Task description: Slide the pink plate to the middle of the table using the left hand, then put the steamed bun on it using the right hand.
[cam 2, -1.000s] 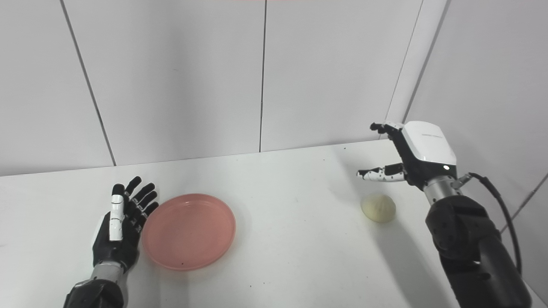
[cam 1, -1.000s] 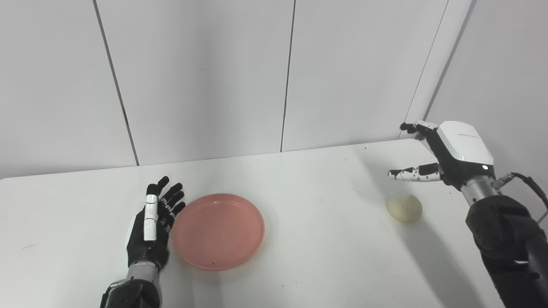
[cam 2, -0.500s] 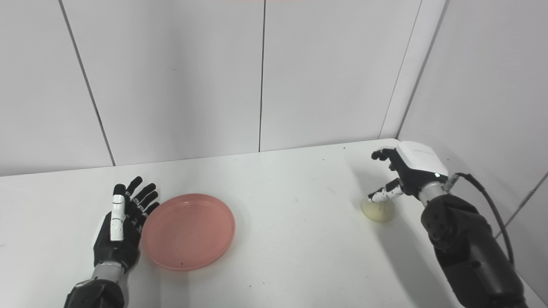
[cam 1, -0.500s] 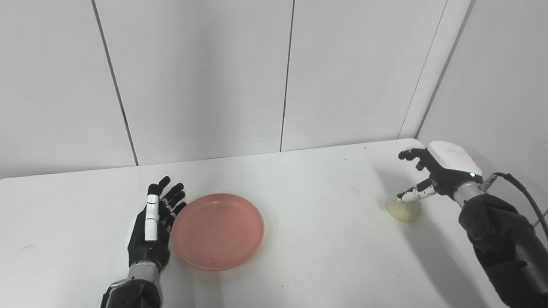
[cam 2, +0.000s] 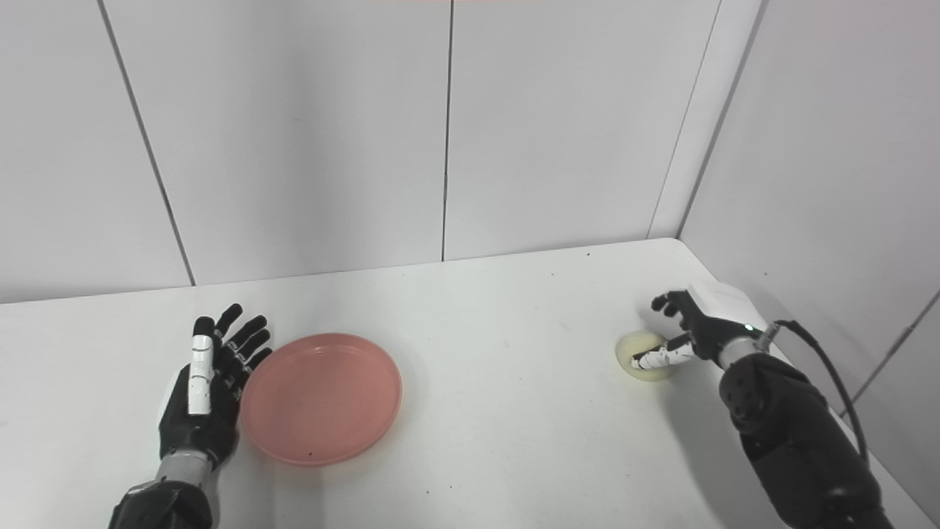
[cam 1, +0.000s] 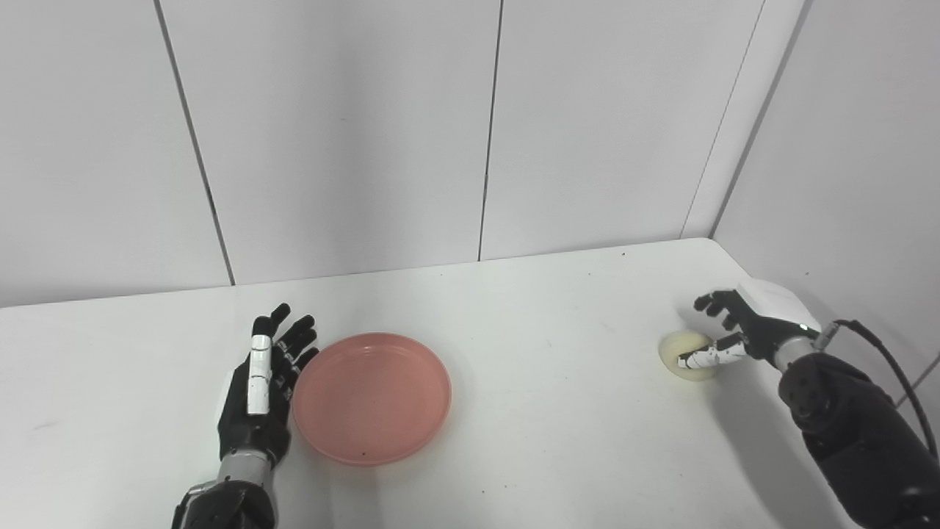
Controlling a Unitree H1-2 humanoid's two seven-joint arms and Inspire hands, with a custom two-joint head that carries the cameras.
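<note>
Leftmost: left robot hand (cam 1: 261, 397) upright on its edge on bench (cam 1: 529, 411), fingers spread, holding nothing, touching plate (cam 1: 371, 397) left rim; unchanged from a second ago. Plate left of centre: likely light, stiff, slick; push at rim. Bun (cam 1: 687, 355) near right edge: soft, light, dentable; cup sides gently. Right robot hand (cam 1: 734, 339), raised a second ago, now down at bun, thumb across it, fingers not yet closed.
</note>
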